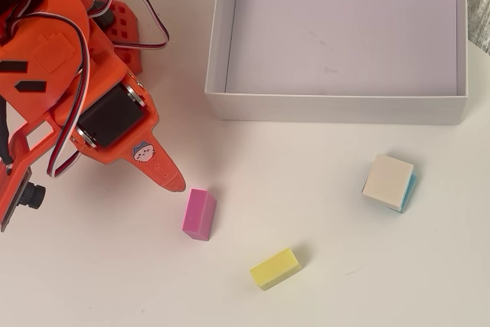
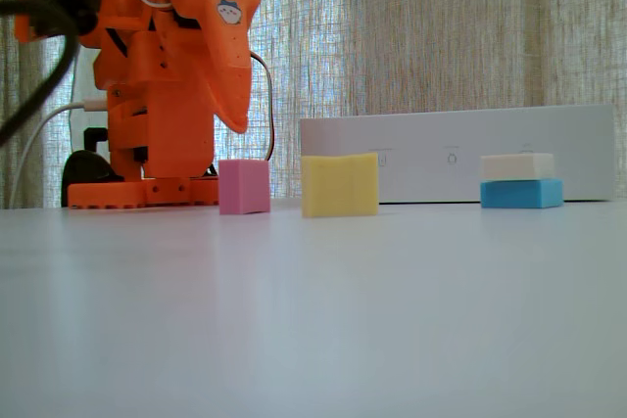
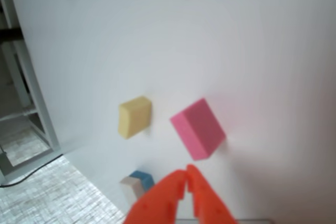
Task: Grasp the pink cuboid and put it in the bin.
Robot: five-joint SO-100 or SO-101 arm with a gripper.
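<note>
I read the bin (image 1: 218, 51) as empty at the tabletop's (image 1: 344, 266) far side, so I'm in the approach step. My gripper (image 3: 186, 174) hangs just above the pink cuboid (image 1: 199, 214), jaws pressed together, holding nothing. Next, I judge, they must spread, then descend around it.

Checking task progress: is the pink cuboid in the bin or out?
Out. The pink cuboid lies on the table outside the empty bin.

top-down overhead, table-level side view, downward wrist view
</note>
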